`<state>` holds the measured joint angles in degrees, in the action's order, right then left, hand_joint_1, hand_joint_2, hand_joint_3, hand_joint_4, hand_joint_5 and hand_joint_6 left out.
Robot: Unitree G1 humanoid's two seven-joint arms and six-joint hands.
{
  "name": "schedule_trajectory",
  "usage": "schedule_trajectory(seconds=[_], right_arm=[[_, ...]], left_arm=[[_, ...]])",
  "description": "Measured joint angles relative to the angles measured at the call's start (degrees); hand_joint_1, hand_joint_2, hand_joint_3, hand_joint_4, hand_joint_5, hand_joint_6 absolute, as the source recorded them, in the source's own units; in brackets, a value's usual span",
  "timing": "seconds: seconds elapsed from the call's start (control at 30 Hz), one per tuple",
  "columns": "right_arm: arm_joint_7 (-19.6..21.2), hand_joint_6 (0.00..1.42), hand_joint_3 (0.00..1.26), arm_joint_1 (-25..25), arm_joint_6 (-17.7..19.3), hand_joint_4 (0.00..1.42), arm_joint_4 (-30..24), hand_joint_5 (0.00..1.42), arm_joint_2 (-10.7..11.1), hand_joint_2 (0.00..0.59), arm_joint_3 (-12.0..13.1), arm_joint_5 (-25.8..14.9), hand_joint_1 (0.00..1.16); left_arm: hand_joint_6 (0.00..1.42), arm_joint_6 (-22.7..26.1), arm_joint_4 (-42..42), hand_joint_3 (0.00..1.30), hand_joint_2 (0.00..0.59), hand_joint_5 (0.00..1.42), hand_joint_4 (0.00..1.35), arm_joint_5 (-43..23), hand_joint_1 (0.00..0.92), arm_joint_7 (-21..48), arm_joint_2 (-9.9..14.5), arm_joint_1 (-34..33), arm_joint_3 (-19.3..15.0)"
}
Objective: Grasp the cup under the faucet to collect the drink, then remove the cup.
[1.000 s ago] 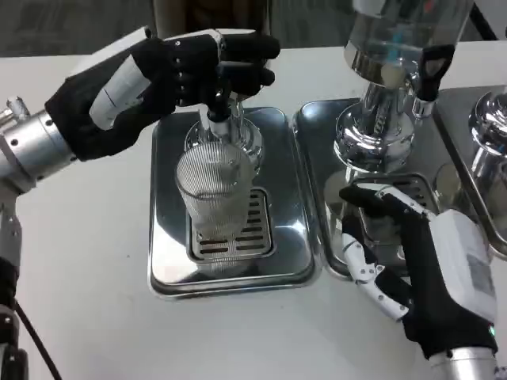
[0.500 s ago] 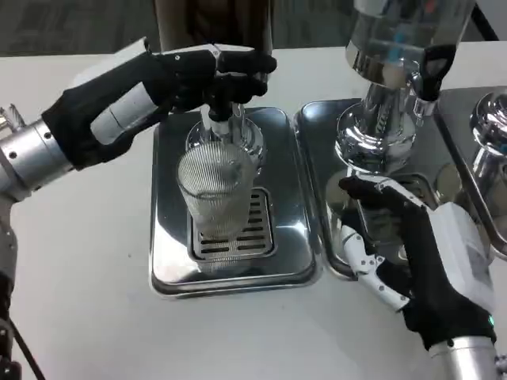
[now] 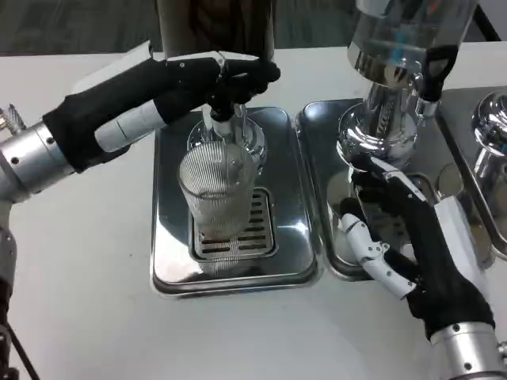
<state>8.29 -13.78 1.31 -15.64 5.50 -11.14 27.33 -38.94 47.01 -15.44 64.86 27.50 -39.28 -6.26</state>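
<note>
A clear ribbed cup (image 3: 218, 194) stands upright on the slotted grate of a steel drip tray (image 3: 170, 237), directly under the faucet (image 3: 223, 125). My left hand (image 3: 194, 79) reaches in from the left, and its black fingers are curled around the faucet's tap handle above the cup. It does not touch the cup. My right hand (image 3: 404, 241) hovers over the neighbouring tray with its fingers spread and nothing in it, to the right of the cup. I cannot tell whether drink is flowing or how full the cup is.
A second dispenser (image 3: 388, 119) with a chrome base stands on its own steel tray (image 3: 317, 158), just beyond my right hand. Part of a third chrome dispenser (image 3: 491, 127) shows at the right edge. White table lies in front and to the left.
My left hand has settled lower and flatter around the tap handle. My right hand has moved slightly forward toward the second dispenser. The cup has not moved.
</note>
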Motion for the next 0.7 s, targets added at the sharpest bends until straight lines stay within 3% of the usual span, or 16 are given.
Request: schedule_trajectory(seconds=[0.43, 0.53, 0.7], right_arm=[[-6.1, 0.15, 0.07, 2.9, -2.8, 0.09, 0.5, 0.16, -0.1, 0.303, 0.6, -4.5, 0.46], [-8.0, 0.11, 0.0, 4.2, -3.5, 0.04, 1.0, 0.1, 0.3, 0.281, 0.6, -5.6, 0.46], [-11.4, 0.06, 0.0, 6.1, -4.9, 0.0, 2.0, 0.02, 1.5, 0.249, 0.5, -7.2, 0.5]], left_arm=[[0.18, -5.0, 0.0, 0.25, 0.038, 0.17, 0.14, 1.2, 0.0, -1.6, 0.7, 0.6, 1.0], [0.18, -6.3, 0.0, 0.25, 0.038, 0.17, 0.14, 2.0, 0.0, -2.0, 0.9, 0.6, 1.3], [0.18, -7.8, 0.0, 0.25, 0.038, 0.17, 0.14, 2.5, 0.0, -3.0, 1.0, 0.8, 1.9]])
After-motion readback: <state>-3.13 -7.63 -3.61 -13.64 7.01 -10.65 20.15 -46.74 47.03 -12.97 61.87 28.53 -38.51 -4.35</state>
